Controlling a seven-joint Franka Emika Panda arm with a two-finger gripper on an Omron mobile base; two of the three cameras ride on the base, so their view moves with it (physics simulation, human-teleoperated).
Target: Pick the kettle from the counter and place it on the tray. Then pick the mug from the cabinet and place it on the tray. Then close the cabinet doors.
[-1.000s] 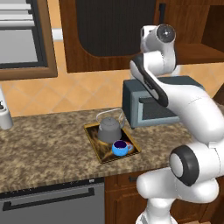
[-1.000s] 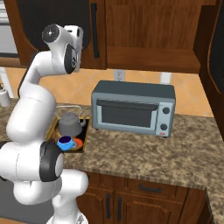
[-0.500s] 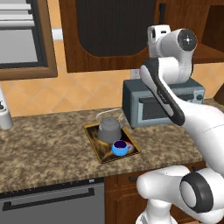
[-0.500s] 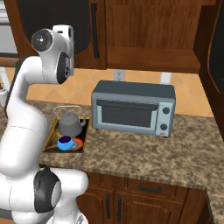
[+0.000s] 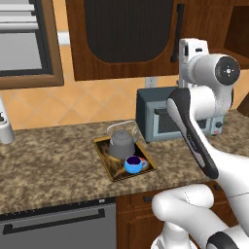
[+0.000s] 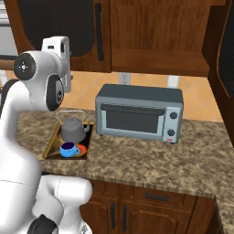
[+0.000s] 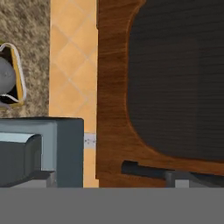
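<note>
The grey kettle (image 5: 121,144) (image 6: 73,130) and the blue mug (image 5: 133,165) (image 6: 68,149) both sit on the dark tray (image 5: 106,154) (image 6: 50,147) on the granite counter (image 5: 48,165). My gripper (image 5: 189,48) (image 7: 109,180) is raised high, in front of the cabinet's left door (image 5: 126,34) (image 7: 175,78) and close to its black bar handle (image 5: 179,31) (image 7: 144,169). Its fingertips stand wide apart, open, with nothing between them. That door faces forward. The right door (image 6: 226,45) is swung open, showing the wooden shelf (image 6: 155,61).
A grey toaster oven (image 5: 155,116) (image 6: 137,114) stands on the counter right of the tray, under the cabinet. At the counter's far left is a white container (image 5: 5,129). A dishwasher front (image 5: 58,223) and lower cabinets (image 6: 151,210) run beneath.
The arm has drawn back, leaving the hand before the left cabinet door. Kettle and mug have stayed on the tray.
</note>
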